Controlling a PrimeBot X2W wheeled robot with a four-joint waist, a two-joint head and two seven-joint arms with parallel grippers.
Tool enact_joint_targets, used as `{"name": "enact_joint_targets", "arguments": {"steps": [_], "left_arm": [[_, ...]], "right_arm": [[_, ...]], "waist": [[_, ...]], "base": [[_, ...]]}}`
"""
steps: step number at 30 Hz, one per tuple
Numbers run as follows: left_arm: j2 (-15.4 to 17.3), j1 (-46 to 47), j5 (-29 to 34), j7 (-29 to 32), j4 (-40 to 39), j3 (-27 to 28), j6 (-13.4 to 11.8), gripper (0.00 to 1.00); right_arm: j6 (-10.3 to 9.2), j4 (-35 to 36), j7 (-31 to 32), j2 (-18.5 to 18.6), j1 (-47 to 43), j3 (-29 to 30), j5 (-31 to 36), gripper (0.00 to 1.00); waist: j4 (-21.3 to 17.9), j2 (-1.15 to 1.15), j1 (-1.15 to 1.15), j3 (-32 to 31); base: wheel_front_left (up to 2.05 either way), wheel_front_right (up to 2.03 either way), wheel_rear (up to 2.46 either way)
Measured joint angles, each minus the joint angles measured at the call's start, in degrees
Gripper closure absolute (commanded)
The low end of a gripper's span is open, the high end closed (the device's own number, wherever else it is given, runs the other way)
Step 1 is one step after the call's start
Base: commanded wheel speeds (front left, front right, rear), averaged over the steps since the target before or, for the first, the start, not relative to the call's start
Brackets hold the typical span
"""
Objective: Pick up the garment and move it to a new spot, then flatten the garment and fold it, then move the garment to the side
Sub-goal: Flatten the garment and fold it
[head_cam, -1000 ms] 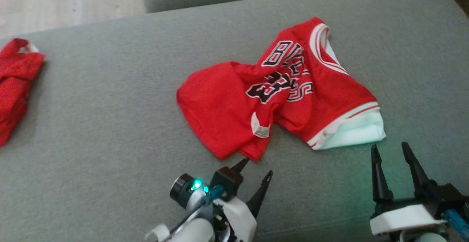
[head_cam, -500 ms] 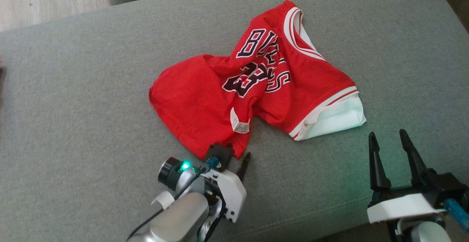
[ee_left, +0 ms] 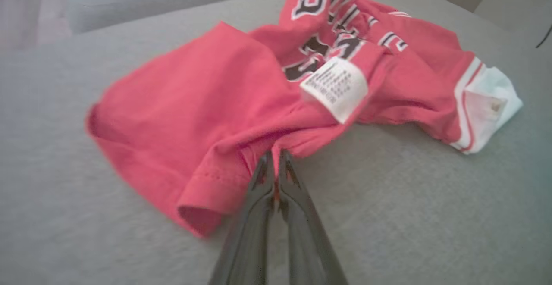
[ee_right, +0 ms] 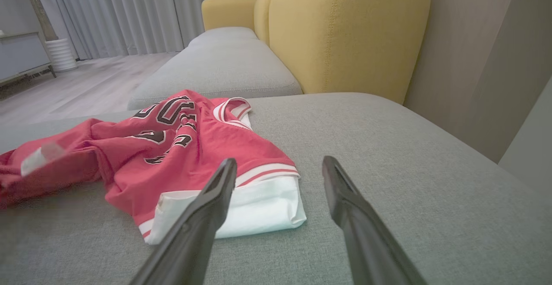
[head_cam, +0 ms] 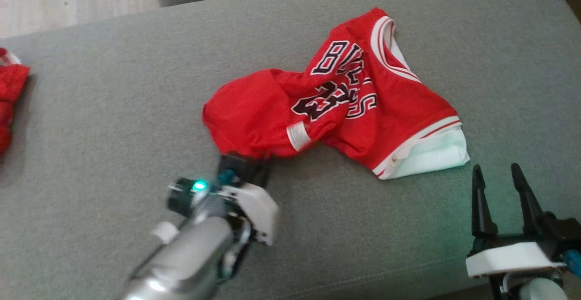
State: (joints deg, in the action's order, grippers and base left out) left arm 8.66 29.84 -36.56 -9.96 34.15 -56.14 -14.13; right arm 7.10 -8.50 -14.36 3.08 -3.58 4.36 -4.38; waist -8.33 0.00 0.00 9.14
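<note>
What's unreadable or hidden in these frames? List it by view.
1. Left wrist view: care label print, motion-blurred.
2. Left wrist view: how much jersey hem the left gripper pinches, hidden between its shut fingers.
3. Head view: second red garment, cut off by the left edge.
4. Head view: jersey lettering, middle letters buried in folds.

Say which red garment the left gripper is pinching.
The lettered red jersey mid-cushion: left gripper shut on its hem. The other red garment lies untouched at the far left.

Grey cushion [head_cam: 113,109], red jersey [head_cam: 390,114], second red garment [head_cam: 9,86]
</note>
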Motion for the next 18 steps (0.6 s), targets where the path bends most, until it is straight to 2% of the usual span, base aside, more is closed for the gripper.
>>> {"name": "enact_joint_targets", "arguments": {"steps": [3, 4, 6, 9, 13, 18], "left_arm": [[7.53, -1.63, 0.02, 3.39, -8.46, 0.47, -2.16, 1.0], [7.53, -1.63, 0.02, 3.39, -8.46, 0.47, -2.16, 1.0], [12.35, -4.69, 0.01, 6.2, -14.83, 0.56, -3.93, 1.0], [17.75, -10.99, -0.23, 9.11, -24.39, 0.83, -7.6, 1.0], [23.3, -15.22, -0.42, 10.98, -35.34, 2.91, -12.95, 1.0], [27.28, -15.61, -0.43, 13.4, -43.83, 5.0, -16.94, 1.0]], "right_arm": [[0.0, 0.04, 0.0, -0.24, -1.18, 0.3, -0.16, 0.0], [0.0, 0.04, 0.0, -0.24, -1.18, 0.3, -0.16, 0.0], [0.0, 0.04, 0.0, -0.4, -1.71, 0.32, -0.16, 0.0], [0.0, 0.07, 0.0, -0.43, -1.76, 0.37, -0.26, 0.0], [0.0, 0.08, 0.0, -0.47, -1.78, 0.76, -0.53, 0.0], [0.0, 0.01, 0.0, -0.52, -1.77, 0.59, -0.53, 0.0]], "waist": [[1.0, 0.0, 0.0, -0.53], [1.0, 0.0, 0.0, -0.53], [1.51, 0.0, 0.0, -0.79], [1.95, 0.0, 0.0, -0.76], [2.49, 0.0, 0.0, -0.91], [2.41, 0.0, 0.0, -1.31]], "base": [[0.0, 0.0, 0.0], [0.0, 0.0, 0.0], [0.0, 0.0, 0.0], [0.0, 0.0, 0.0], [0.0, 0.0, 0.0], [0.0, 0.0, 0.0]]}}
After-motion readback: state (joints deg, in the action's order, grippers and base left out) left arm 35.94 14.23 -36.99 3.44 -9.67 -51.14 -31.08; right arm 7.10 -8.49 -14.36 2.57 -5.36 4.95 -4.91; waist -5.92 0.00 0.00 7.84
